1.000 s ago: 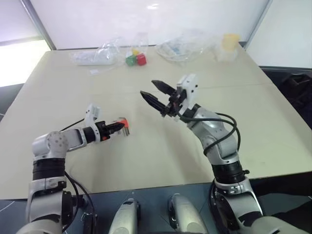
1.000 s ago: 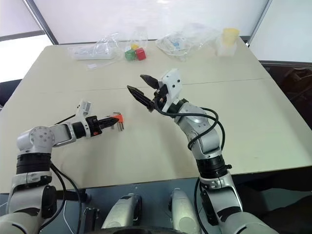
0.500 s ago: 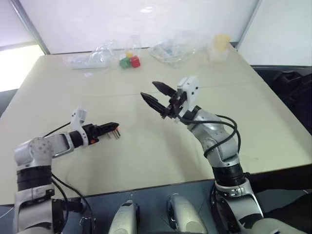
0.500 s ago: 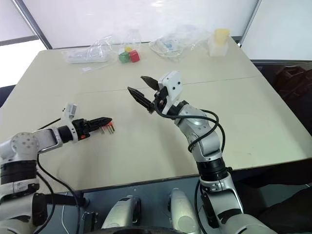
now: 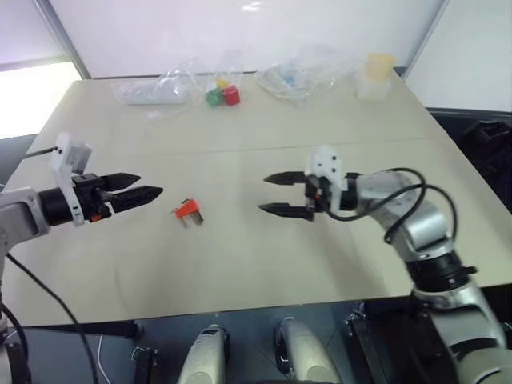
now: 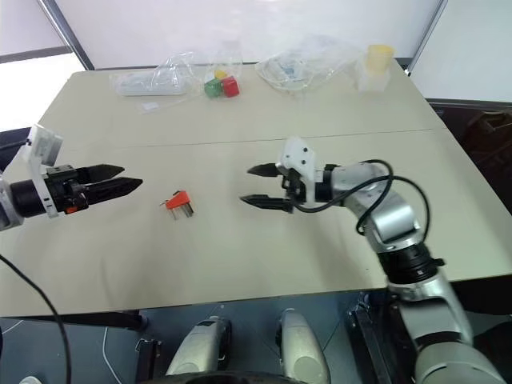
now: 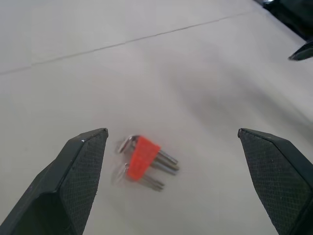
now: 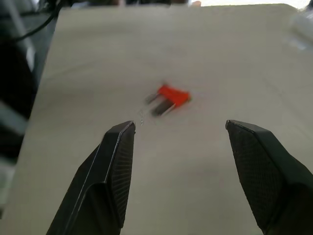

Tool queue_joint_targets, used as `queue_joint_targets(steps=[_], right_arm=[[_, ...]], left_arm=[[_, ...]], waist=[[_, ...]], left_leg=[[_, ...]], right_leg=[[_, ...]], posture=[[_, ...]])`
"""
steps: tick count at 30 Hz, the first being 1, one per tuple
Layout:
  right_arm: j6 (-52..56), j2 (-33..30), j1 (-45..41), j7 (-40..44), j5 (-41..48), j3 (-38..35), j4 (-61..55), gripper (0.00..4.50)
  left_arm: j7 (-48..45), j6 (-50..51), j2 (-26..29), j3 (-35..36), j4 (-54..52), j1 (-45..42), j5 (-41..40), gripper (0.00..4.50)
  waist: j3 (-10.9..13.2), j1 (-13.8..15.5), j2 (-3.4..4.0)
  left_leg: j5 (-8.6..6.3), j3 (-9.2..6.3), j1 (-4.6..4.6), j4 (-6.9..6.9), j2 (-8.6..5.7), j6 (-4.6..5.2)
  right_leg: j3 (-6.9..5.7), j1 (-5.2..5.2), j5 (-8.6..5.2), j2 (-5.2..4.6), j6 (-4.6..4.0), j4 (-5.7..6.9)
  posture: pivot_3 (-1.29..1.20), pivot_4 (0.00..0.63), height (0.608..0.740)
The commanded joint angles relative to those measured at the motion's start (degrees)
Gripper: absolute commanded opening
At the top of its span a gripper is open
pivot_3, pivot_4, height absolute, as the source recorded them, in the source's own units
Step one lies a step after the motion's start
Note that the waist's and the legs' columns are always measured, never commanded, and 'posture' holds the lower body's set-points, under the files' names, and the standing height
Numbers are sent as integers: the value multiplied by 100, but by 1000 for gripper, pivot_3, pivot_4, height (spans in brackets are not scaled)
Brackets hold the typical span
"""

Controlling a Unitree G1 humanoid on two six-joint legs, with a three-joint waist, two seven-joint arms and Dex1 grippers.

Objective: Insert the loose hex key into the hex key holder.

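One hex key holder lies alone on the counter, toward its near left edge, between two tools. The left tool and right tool both gape wide, empty.

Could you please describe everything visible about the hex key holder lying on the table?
The hex key holder is a small orange-red block that looks like plastic, with a few short dark metal keys sticking out of one side and bent key ends showing at the other. It lies flat on the beige table, between the two grippers and nearer the left gripper. Only the table touches it; both grippers are open and apart from it.
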Motion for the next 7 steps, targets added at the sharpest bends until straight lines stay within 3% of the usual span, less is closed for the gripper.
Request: queue_joint_targets(steps=[1, 7], right_arm=[[-70, -437, -191, 733, 25, 57, -130, 3061], [-121, -657, -261, 1114, -37, 82, -96, 3061]], left_arm=[[-79, -120, 165, 403, -376, -7, -194, 4471], [35, -143, 146, 621, -767, 436, -199, 4471]], waist=[[0, -7, 0], [0, -14, 0]], left_leg=[[-1, 2, 0, -2, 1, 2], [-4, 9, 5, -18, 4, 5]], right_leg=[[0, 0, 0, 0, 0, -2], [2, -4, 2, 8, -1, -6]], posture=[[0, 150, 740], [0, 150, 740]])
